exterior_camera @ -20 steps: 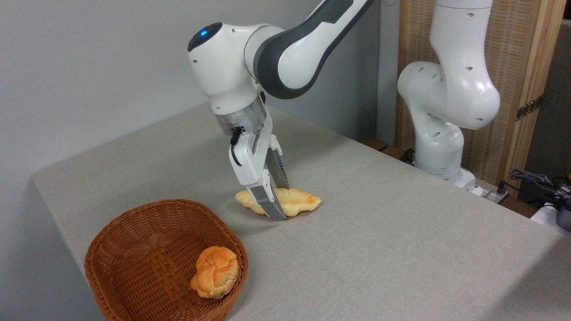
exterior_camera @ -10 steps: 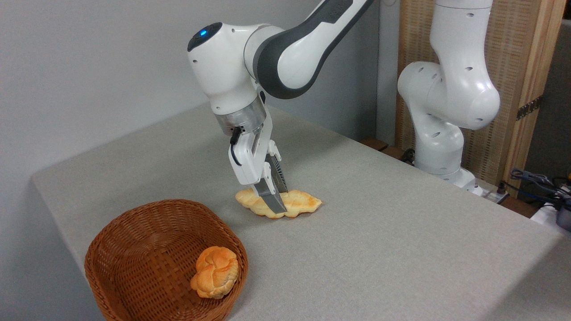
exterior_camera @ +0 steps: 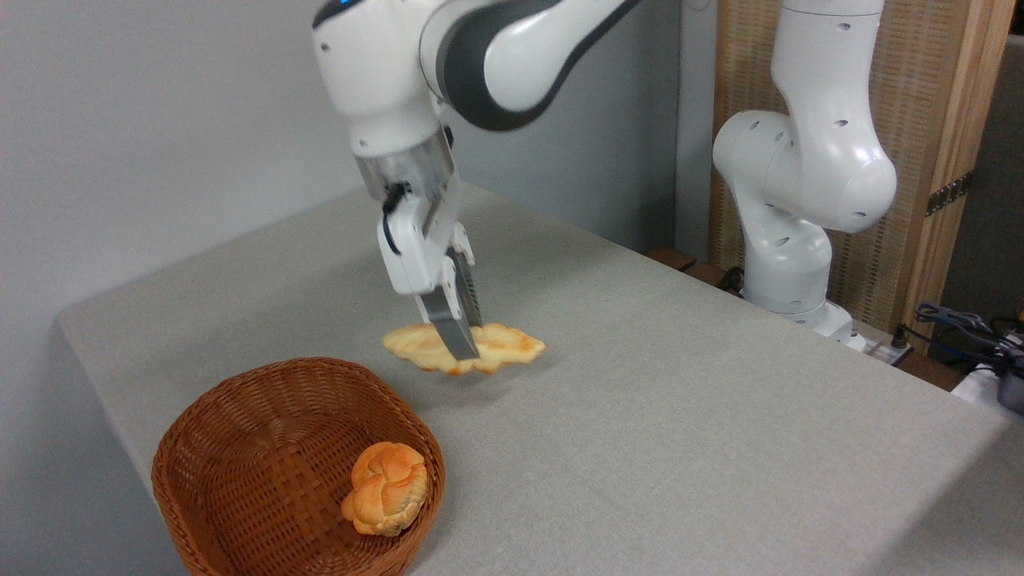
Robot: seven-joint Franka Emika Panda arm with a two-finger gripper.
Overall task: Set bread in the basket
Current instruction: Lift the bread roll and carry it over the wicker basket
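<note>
Gripper (exterior_camera: 458, 340) is clamped on the braided loaf (exterior_camera: 464, 350), fingers closed across its narrow width near mid-length, slightly toward the left half. Loaf is airborne, clear of the grey table (exterior_camera: 680, 416); a soft shadow lies on the cloth below it. It hangs roughly level, long axis running 9 to 3 o'clock, right tip a touch lower than the left. From the wicker basket (exterior_camera: 240, 448) the loaf sits at about 1 o'clock, near but not yet over the rim. A small knotted bun (exterior_camera: 386, 488) already rests inside the basket against its right wall, toward 4 o'clock. Handling estimate: loaf looks light and fairly stiff, since both pointed ends stay out straight with no sag from a single central pinch. Crust surface appears glossy, so some slip risk if the pinch loosens; cannot tell whether it is real bread or a prop, so crushability is unknown. Flat, leaf-like shape means the mid-length cross-width grip is the sensible one: it balances both ends and limits pitching. Loaf appears shorter than the basket opening, so it should drop in flat; the left and centre of the basket floor are free, away from the bun.
</note>
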